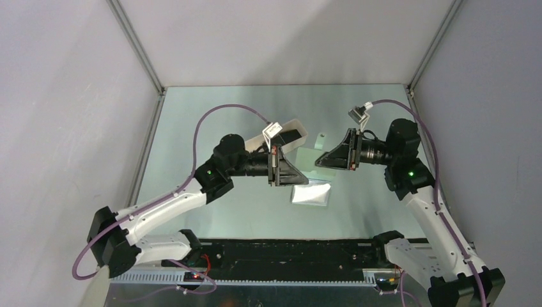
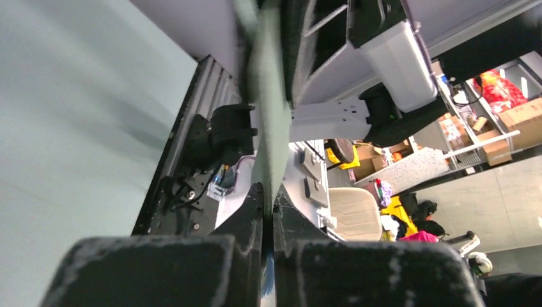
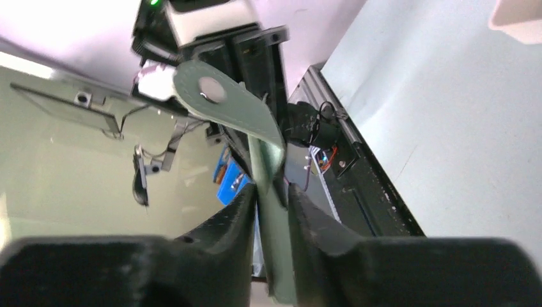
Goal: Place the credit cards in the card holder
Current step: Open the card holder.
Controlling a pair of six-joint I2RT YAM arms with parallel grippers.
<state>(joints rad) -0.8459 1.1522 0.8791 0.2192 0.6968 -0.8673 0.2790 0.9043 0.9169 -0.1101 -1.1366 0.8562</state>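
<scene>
Left gripper (image 2: 268, 208) is pinching the card holder (image 3: 243, 112) and right gripper is slightly open around the opposite end — credit cards (image 1: 292, 135) are lying behind, nearer the left gripper.

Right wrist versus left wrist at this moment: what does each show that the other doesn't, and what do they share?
Right wrist only: the snap tab and a tray corner. Left wrist only: a chair and boxes beyond the table. Both: the holder seen edge-on, between the right tool's parted fingers and pinched in the left tool.
</scene>
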